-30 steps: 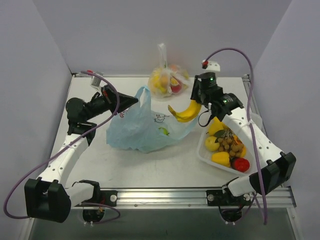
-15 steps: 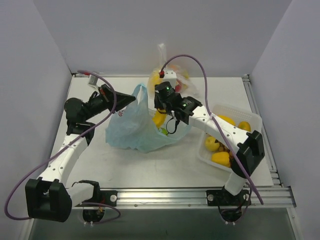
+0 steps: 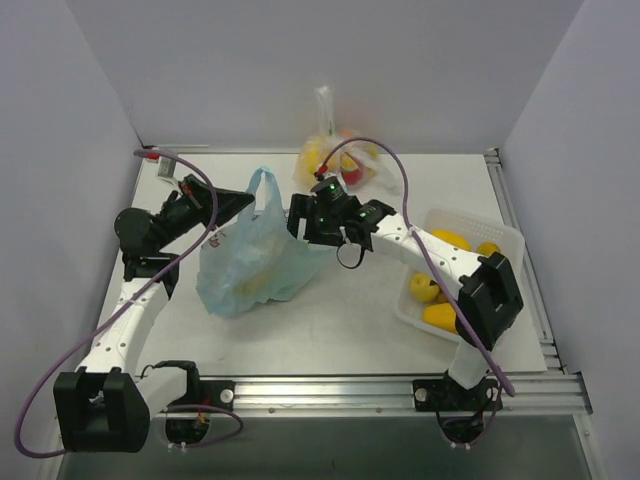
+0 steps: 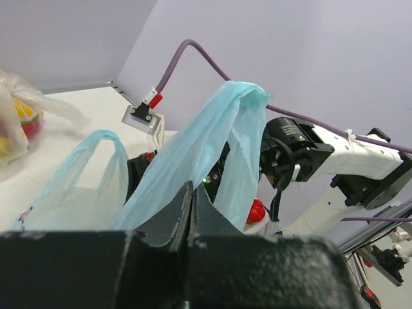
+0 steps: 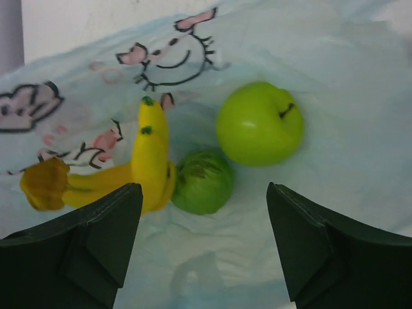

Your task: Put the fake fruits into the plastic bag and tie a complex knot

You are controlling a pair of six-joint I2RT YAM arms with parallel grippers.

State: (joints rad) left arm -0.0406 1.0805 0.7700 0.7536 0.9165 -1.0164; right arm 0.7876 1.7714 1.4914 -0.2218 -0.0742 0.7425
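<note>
Top external view, left to right. My left gripper [image 3: 243, 204] is clamped tight on one handle loop of the light-blue plastic bag [image 3: 245, 265] and holds that loop up off the table [image 3: 330, 330]. The left wrist view agrees: the fingers [image 4: 183, 215] are pressed together with blue film pinched between them, and the second loop [image 4: 96, 161] stands free to the left. The bag body rests on the table left of centre, and yellow shows through its film.

My right gripper [image 3: 298, 226] is at the bag mouth, jaws spread wide and nothing in them. In the right wrist view, beyond the two dark fingers [image 5: 90, 244], fruit lies inside the bag:
- a banana bunch [image 5: 149, 161]
- a small dark-green fruit [image 5: 203, 181] against the bananas
- a green apple [image 5: 259, 123] just to the right of those (none of the three touches my fingers)

The pink-and-black cartoon print [image 5: 168, 55] runs above them.

Against the far wall sits a clear bag [image 3: 335, 160] of mixed fruit with its neck twisted upward. At far right is a white basket [image 3: 500, 232] holding yellow fruits [image 3: 443, 317], partly covered by my right arm. The left wrist view also shows a red fruit [image 4: 257, 210] below that arm (cannot tell what it lies in).
</note>
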